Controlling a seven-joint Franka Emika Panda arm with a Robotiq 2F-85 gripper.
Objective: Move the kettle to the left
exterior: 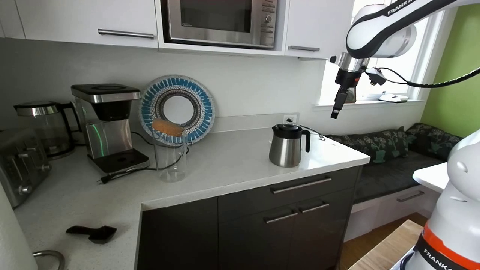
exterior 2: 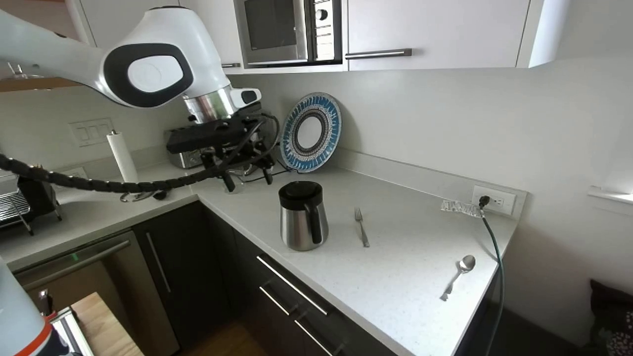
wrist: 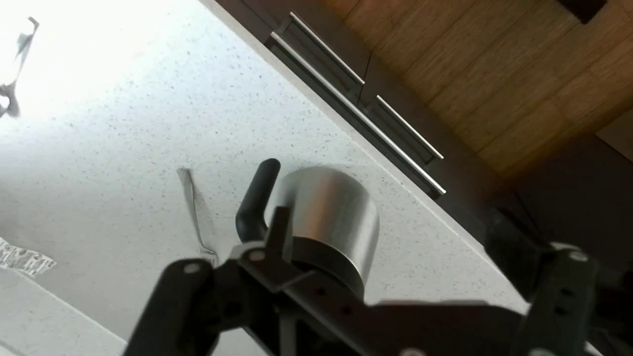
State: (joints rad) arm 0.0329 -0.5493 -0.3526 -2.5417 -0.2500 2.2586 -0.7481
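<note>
The kettle is a squat silver steel pot with a black lid and black side handle. It stands upright on the white counter, and it also shows in an exterior view. In the wrist view the kettle is partly covered by one finger, and its lid is mostly hidden. My gripper is open and empty, with its two fingers well apart. It hangs higher than the kettle and apart from it; it also shows in an exterior view and in the wrist view.
A fork and a spoon lie on the counter. A glass jar, a coffee machine, a glass jug and a toaster stand there too. A blue-rimmed plate leans against the wall. Cupboards and a microwave hang above.
</note>
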